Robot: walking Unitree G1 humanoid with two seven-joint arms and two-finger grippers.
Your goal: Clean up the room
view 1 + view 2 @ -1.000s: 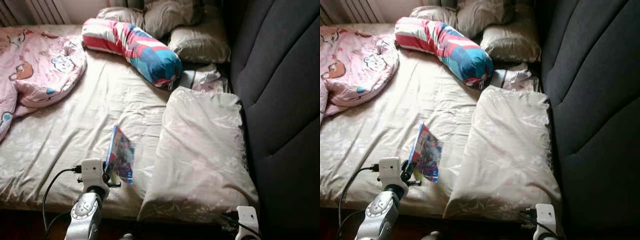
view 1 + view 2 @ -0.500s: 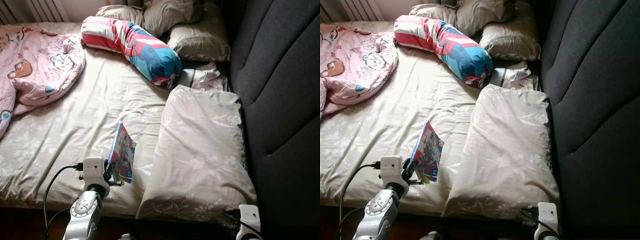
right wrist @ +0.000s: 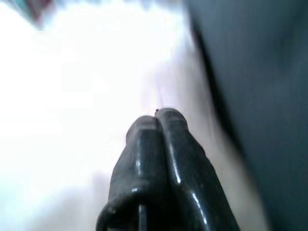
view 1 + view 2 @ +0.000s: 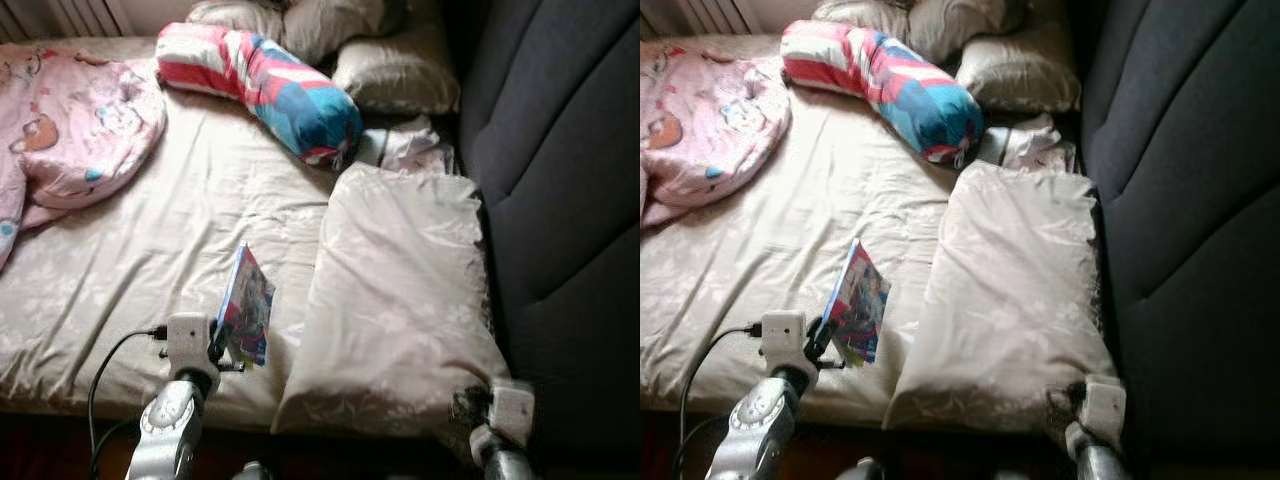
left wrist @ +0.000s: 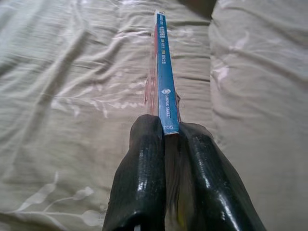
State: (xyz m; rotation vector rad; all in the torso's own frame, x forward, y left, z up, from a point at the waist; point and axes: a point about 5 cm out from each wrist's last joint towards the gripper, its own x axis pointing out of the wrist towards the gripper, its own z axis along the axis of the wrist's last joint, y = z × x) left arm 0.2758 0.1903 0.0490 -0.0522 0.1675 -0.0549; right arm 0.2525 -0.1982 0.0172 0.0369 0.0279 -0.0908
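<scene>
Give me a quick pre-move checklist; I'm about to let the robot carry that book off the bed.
1. Left gripper shut on the book: ok.
2. Book held by its spine end, on edge: ok.
3. Book lifted off the sheet: cannot tell.
4. Right gripper jaws shut, holding nothing: ok.
5. Right gripper away from the pillow: not ok, at its near corner.
6. Place to put the book: cannot tell.

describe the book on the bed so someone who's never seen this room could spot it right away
On the beige bed sheet, look near the front edge, just left of the big flat pillow. The thin book stands on edge there, pinched in the left tool. Its bright blue spine and colourful cover set it apart from the pale bedding.
</scene>
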